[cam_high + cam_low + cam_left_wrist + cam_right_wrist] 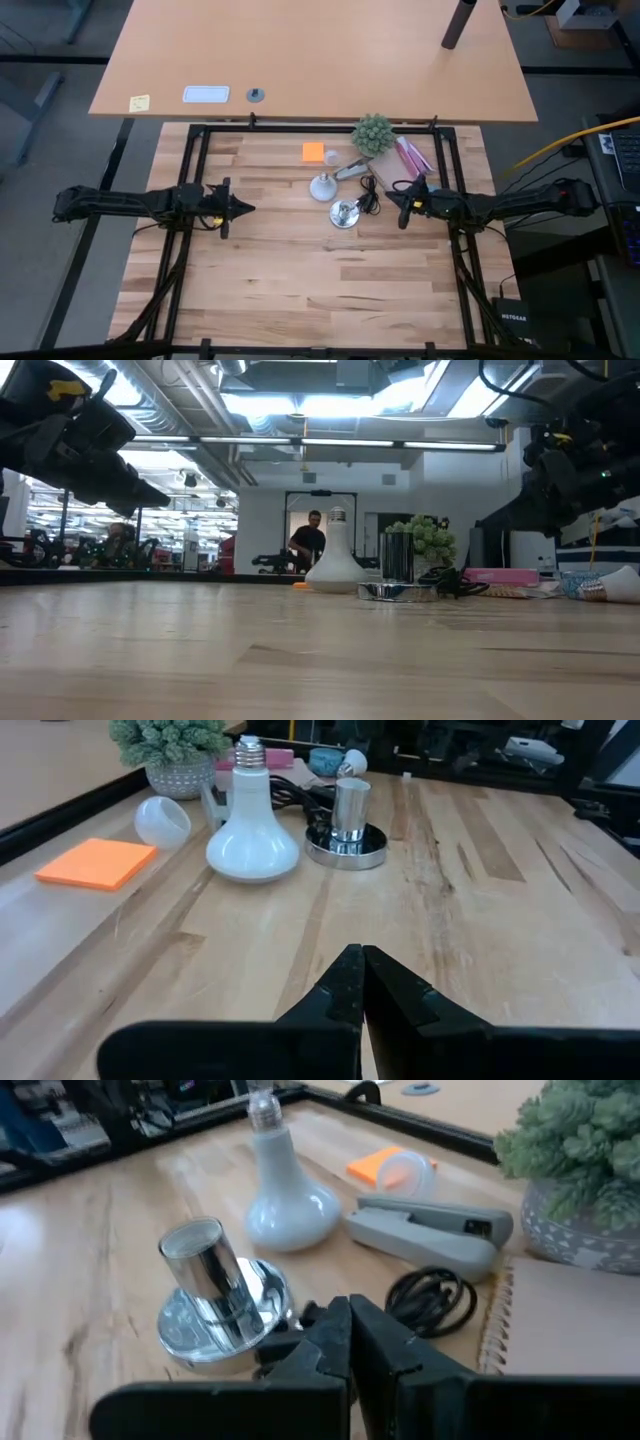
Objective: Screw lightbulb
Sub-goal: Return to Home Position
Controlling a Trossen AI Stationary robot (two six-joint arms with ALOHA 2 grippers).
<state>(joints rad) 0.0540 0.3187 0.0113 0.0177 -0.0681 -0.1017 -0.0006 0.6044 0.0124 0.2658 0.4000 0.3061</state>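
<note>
Toward the worktop's (280,290) far edge the lightbulb (321,186) stands head-down; likely light, slick and fragile, so grip its neck gently. Left tool (360,954) and right tool (348,1304) are both pressed together.

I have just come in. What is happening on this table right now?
Nothing is being handled at this moment. The lightbulb stands on the wooden table on its round head, screw end up. It is beside the silver lamp, not screwed into it. The left tool and the right tool are both shut and empty, one on each side of these things, above the table.
</note>
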